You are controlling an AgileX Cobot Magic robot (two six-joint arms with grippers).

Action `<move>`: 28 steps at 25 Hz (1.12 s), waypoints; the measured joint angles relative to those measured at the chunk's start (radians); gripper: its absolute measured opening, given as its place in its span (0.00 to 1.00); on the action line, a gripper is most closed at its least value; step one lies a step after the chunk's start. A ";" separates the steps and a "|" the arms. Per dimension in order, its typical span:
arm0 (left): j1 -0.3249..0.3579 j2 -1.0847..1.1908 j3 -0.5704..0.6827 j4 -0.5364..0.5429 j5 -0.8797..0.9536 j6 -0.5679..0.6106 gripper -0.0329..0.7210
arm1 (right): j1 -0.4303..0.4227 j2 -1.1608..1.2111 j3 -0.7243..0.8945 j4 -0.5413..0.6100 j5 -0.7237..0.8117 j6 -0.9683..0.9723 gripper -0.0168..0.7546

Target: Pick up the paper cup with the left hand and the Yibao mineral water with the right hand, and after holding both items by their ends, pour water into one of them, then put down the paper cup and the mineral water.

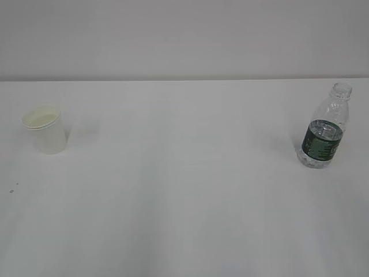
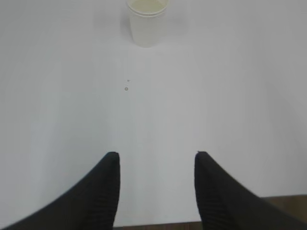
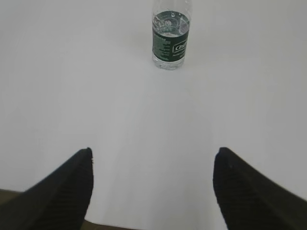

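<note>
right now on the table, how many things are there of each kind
paper cup: 1
water bottle: 1
total: 2

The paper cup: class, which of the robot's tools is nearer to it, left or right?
Left. The left tool faces the paper cup directly, well short of it. The right tool faces the bottle across the table.

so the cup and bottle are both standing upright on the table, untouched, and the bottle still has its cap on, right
Not quite: the bottle has no cap; the exterior view shows its open neck. The rest holds: it and the paper cup stand upright on the table, untouched.
</note>
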 joint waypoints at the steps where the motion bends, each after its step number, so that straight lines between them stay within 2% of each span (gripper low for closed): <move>1: 0.000 0.000 -0.005 0.000 0.014 0.000 0.52 | 0.000 0.000 0.000 0.002 0.002 0.000 0.78; 6: 0.000 -0.004 -0.012 -0.002 0.079 0.005 0.52 | 0.000 0.000 -0.004 0.009 0.041 0.000 0.78; 14: 0.000 -0.005 -0.012 -0.002 0.114 0.007 0.51 | 0.000 -0.006 -0.019 0.011 0.121 0.000 0.72; 28: 0.000 -0.107 -0.012 -0.021 0.201 0.008 0.50 | 0.000 -0.190 -0.019 -0.036 0.231 0.000 0.72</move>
